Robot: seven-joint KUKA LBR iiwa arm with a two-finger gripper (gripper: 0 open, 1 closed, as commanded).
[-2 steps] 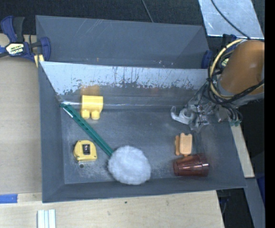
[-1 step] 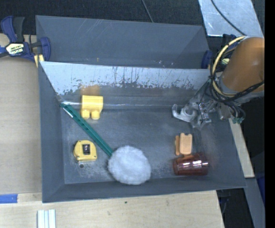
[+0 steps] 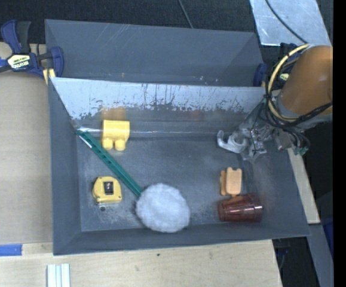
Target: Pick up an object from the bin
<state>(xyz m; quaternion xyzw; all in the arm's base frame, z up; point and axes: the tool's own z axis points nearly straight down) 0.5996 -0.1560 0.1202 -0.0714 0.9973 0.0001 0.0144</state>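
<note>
My gripper (image 3: 235, 143) hangs over the right part of the bin, near the back wall, its metal fingers pointing left and apart with nothing between them. Just below it on the bin floor lies a small tan block (image 3: 232, 181). A dark red cup (image 3: 239, 210) lies on its side in front of that block, near the front right corner.
A white fluffy ball (image 3: 162, 207) sits at the front middle. A yellow tape measure (image 3: 107, 191) lies front left, a long green stick (image 3: 109, 163) runs diagonally beside it, and a yellow block (image 3: 115, 134) stands back left. The arm with its orange cover enters over the right rim.
</note>
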